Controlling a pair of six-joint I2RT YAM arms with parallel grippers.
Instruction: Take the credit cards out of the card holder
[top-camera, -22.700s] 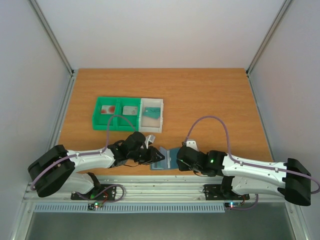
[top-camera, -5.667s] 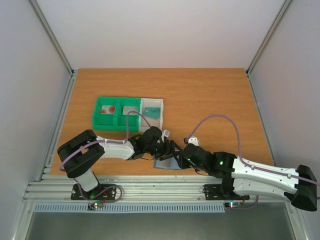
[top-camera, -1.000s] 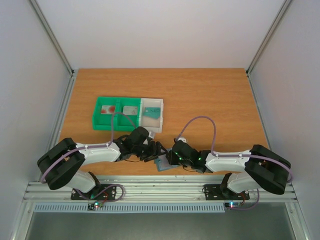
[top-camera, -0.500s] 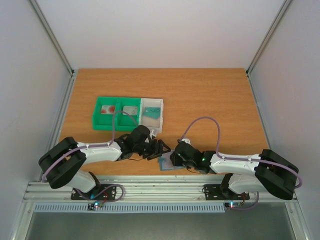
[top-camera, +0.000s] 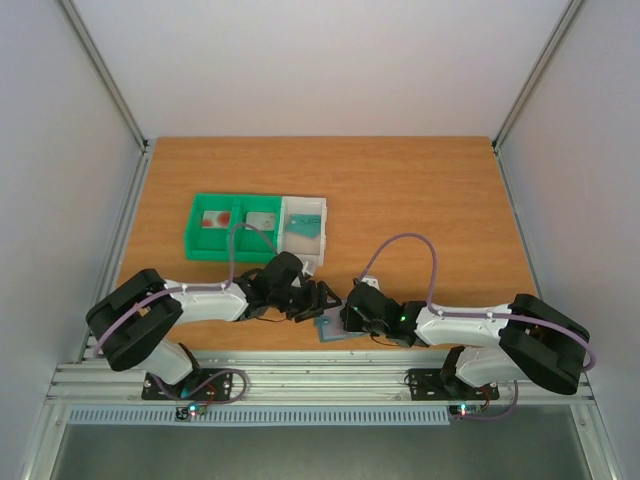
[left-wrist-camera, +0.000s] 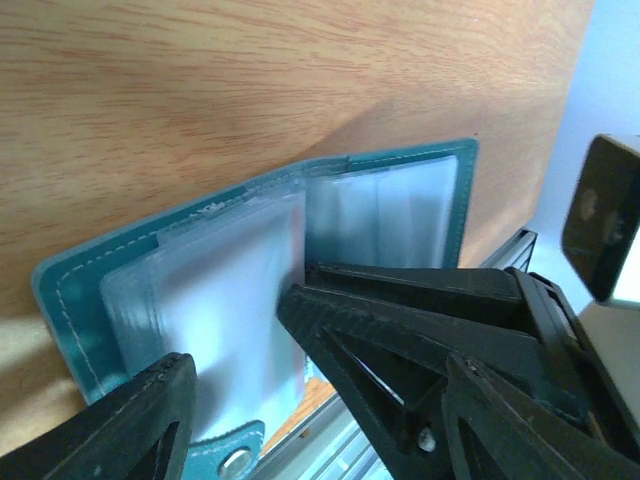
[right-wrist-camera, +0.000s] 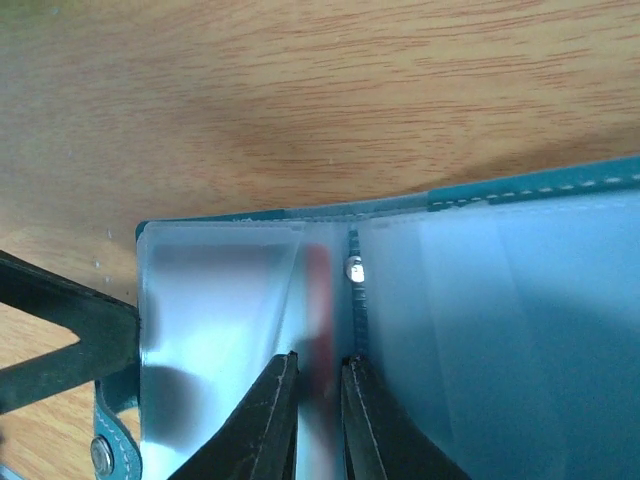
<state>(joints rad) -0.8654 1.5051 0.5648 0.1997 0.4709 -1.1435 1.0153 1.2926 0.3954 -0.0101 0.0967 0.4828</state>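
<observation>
Arm (top-camera: 460, 325) low, right pincer (right-wrist-camera: 318, 368) perhaps nipping holder (right-wrist-camera: 520, 300)

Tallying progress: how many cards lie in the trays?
3: red-marked card in the green tray, left compartment; grey card in its right; teal card in the white tray. Others may hide in the card holder.

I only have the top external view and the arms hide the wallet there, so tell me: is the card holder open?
Observer: Yes, the card holder lies open, its clear inside facing up.
Operator: Left gripper?
Observer: The left gripper is open, fingers spread wide above the holder.
Operator: And the right?
Observer: The right gripper has its fingertips close together by the holder's spine, with a red streak between them; whether it grips is unclear.
</observation>
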